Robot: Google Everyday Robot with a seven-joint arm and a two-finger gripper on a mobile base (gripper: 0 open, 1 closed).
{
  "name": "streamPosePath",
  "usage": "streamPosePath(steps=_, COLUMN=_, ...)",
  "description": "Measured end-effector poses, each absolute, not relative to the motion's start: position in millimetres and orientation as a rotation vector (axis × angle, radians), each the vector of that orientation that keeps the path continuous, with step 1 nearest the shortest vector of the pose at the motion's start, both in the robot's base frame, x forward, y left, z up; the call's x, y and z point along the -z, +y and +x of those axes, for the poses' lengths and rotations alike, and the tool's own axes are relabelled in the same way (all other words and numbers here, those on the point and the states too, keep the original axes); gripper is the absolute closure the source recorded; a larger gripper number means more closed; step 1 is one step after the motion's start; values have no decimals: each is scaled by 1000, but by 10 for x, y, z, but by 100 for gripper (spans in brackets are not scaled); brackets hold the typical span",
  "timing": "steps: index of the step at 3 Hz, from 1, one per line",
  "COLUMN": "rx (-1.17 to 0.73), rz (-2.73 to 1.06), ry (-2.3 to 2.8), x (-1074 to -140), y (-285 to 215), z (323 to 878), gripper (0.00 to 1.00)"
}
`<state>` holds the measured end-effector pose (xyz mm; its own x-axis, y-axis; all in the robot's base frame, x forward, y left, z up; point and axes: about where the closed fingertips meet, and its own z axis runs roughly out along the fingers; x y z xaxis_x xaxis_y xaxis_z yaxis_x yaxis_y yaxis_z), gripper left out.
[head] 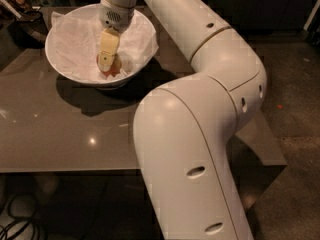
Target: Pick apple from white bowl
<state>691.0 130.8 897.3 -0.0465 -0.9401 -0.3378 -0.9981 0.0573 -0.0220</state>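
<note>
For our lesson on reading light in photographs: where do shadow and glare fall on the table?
Camera view: the white bowl casts a dark shadow on the table toward the camera; a small glare spot shines nearer the front edge. The gripper is down inside the bowl, over the apple.

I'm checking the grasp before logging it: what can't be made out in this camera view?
- The apple, camera view: mostly covered by the gripper, low inside the white bowl; only red slivers show.
- Part of the bowl's far rim: hidden behind the wrist.
- The table, right side: blocked by the arm.
- The dark items, top-left corner: cut by the edge, too dim to name.
</note>
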Motion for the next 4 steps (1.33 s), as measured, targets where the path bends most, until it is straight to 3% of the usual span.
streamPosePath(steps=4, rx=-441, rz=-1981, ry=2128, x=-8635, y=1423, z=6858, gripper=8)
